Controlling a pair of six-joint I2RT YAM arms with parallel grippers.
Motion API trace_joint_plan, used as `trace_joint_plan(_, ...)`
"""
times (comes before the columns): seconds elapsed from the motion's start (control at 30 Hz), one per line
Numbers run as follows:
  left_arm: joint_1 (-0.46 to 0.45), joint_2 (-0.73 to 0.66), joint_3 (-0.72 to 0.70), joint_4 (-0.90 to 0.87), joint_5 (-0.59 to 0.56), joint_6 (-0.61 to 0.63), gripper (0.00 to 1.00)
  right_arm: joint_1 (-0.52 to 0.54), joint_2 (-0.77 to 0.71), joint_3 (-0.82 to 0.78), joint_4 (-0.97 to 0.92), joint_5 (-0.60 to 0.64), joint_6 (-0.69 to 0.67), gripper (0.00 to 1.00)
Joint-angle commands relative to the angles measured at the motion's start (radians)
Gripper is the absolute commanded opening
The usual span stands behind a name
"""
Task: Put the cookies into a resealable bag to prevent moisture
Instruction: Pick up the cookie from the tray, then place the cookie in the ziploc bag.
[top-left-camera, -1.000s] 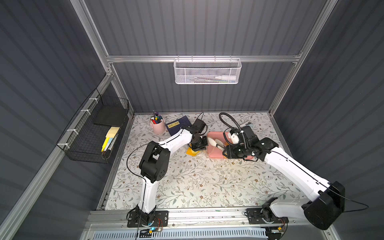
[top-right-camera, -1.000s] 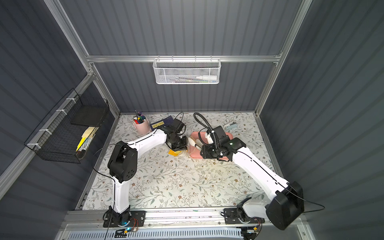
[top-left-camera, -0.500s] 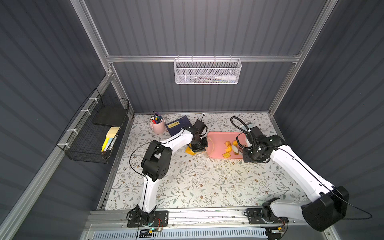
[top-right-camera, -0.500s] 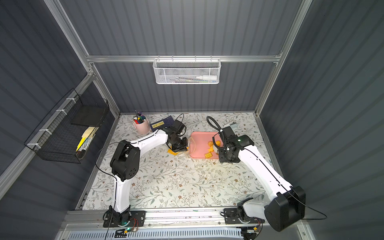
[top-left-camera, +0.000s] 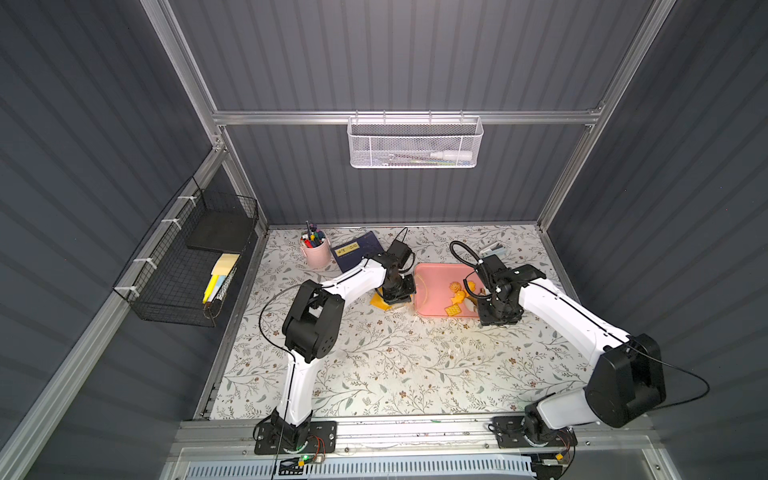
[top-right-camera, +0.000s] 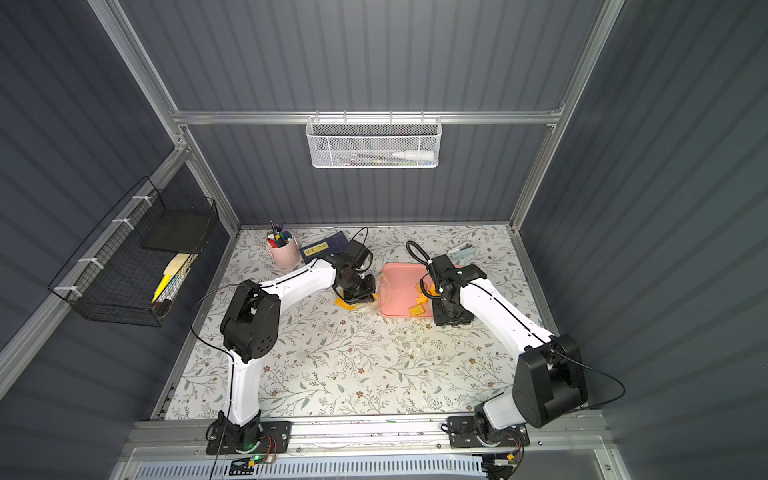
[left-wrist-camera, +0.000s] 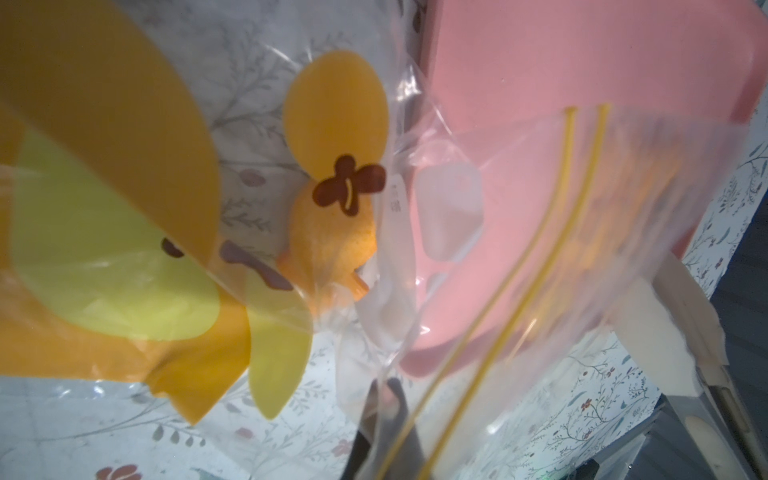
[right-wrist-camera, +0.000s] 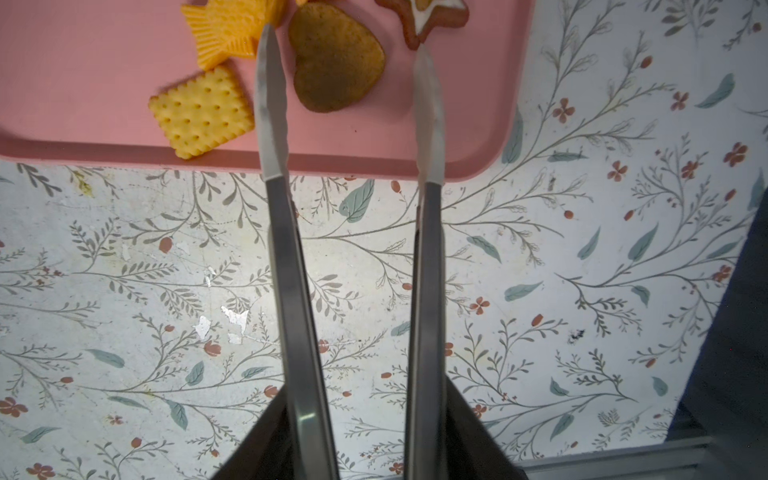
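cookies (right-wrist-camera: 201, 112), loose on the pink tray (right-wrist-camera: 62, 62) beside the resealable bag (left-wrist-camera: 519, 216) pinched by the closed left gripper (top-left-camera: 398, 296); right gripper (right-wrist-camera: 344, 39) empty, jaws apart astride the brown heart cookie (right-wrist-camera: 336, 62): best lowered level, then closed gently.

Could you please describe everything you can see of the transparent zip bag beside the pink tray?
The transparent crinkly plastic zip bag bears a yellow-orange cartoon print with a brown flower mark and two thin yellow seal lines. It lies on the floral table, its mouth end lapping over the edge of the pink plastic tray. One orange cookie shows inside. The shut left gripper pinches it near the seal.
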Motion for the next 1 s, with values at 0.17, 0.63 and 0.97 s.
trace_joint_plan(0.17, 0.008, -0.02, -0.012, -0.005, -0.005, 0.01, 0.0, 0.009, -0.026, 0.012, 0.023, 0.0, -0.029, 0.33)
trace_joint_plan(0.63, 0.008, 0.005, 0.017, 0.003, 0.04, 0.004, 0.0, 0.088, -0.205, 0.078, 0.113, -0.298, -0.003, 0.31)
trace_joint_plan(0.97, 0.008, -0.02, -0.006, 0.025, 0.057, -0.012, 0.0, 0.168, -0.067, 0.037, 0.321, -0.371, 0.118, 0.32)
